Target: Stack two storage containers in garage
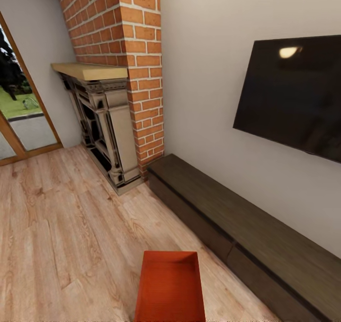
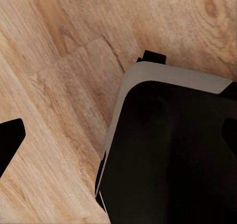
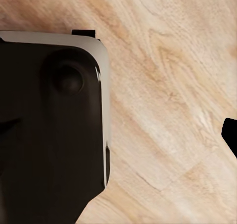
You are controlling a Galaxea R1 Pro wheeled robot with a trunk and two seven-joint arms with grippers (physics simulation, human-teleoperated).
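One orange-red rectangular storage container (image 1: 170,288), open-topped with low straight walls, lies on the light wood plank floor (image 1: 61,236) of the living room, at the near edge of the head view. Its long side runs roughly away from the camera, and its interior holds nothing visible. Just to the right of the container, close but apart from it, stands a long low dark-brown wooden media cabinet (image 1: 255,236) set against the pale wall. Above the cabinet hangs a flat black television screen (image 1: 293,94). Beyond the far end of the cabinet rises a red brick chimney column (image 1: 137,51), with a dark carved fireplace surround (image 1: 106,127) and a pale wooden mantel shelf (image 1: 87,70) at its foot. Farther from the container, past the fireplace, a wood-framed glass door (image 1: 23,118) shows grass outside.

In the left wrist view, the rounded black and grey body of the robot's base (image 2: 173,150) sits over the plank floor, and a dark fingertip (image 2: 10,137) of the left gripper juts in at the picture's edge. In the right wrist view, the same kind of black and grey body (image 3: 49,130) covers part of the plank floor, with a dark fingertip (image 3: 231,132) of the right gripper at the edge. Neither wrist view shows the container between or near the fingers, and nothing is seen held. How far either pair of fingers is parted cannot be told.
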